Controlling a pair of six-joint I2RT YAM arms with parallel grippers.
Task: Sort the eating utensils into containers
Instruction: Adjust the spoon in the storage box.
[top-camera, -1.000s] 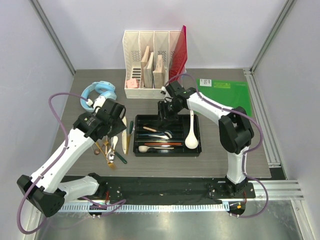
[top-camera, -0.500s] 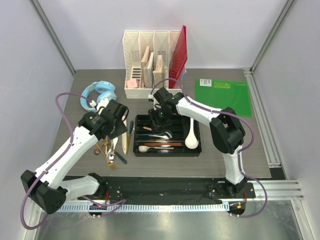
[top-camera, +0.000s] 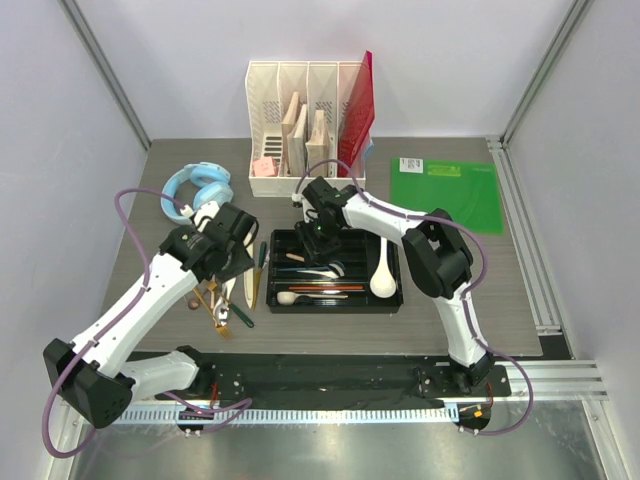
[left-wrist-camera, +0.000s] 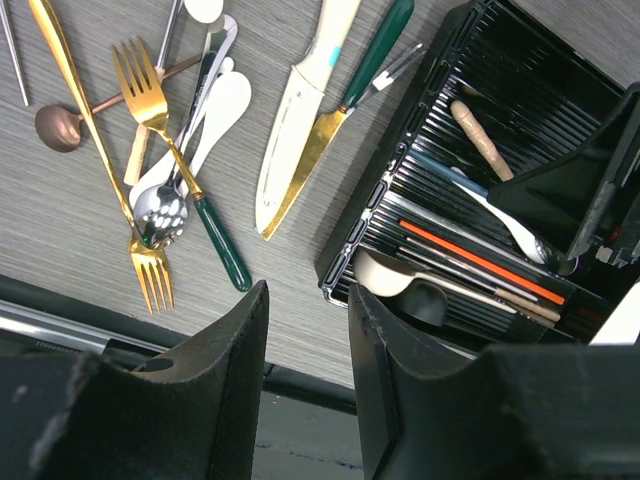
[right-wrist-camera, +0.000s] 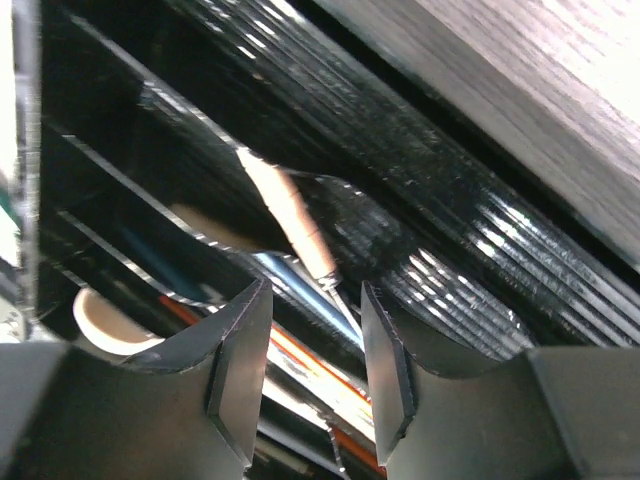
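- The left gripper (top-camera: 232, 262) hovers over the loose cutlery at left of centre in the top view. In its wrist view its fingers (left-wrist-camera: 225, 390) stand a narrow gap apart, released, with nothing between them.
- The right gripper (top-camera: 315, 232) hangs low over the upper left corner of the black tray (top-camera: 340, 308). Its fingers (right-wrist-camera: 240, 370) are parted and hold nothing.
- The tray sits at the middle of the table, just right of the loose pile. Its long compartments run left to right, with one crosswise compartment at its right end.
- A large white soup spoon (top-camera: 383, 275) lies in that right-end compartment.
- In the left wrist view the tray (left-wrist-camera: 540, 90) fills the upper right and holds a wooden-handled piece (left-wrist-camera: 480, 140), a white spoon (left-wrist-camera: 505, 215) and orange chopsticks (left-wrist-camera: 480, 265).
- The right wrist view looks close onto the ribbed tray floor (right-wrist-camera: 470, 280), with the pale wooden handle (right-wrist-camera: 290, 225) at centre.
- Still on the table, in the upper left of the left wrist view: a gold fork (left-wrist-camera: 150, 90), a silver spoon (left-wrist-camera: 165, 210), a copper spoon (left-wrist-camera: 55, 125), a cream knife (left-wrist-camera: 300, 110) and a green-handled knife (left-wrist-camera: 375, 55), the last reaching close to the tray wall.
- At the top of the overhead view stands a white file organizer (top-camera: 305, 120). A light blue headset (top-camera: 197, 185) lies to the left and a green sheet (top-camera: 447, 190) to the right.
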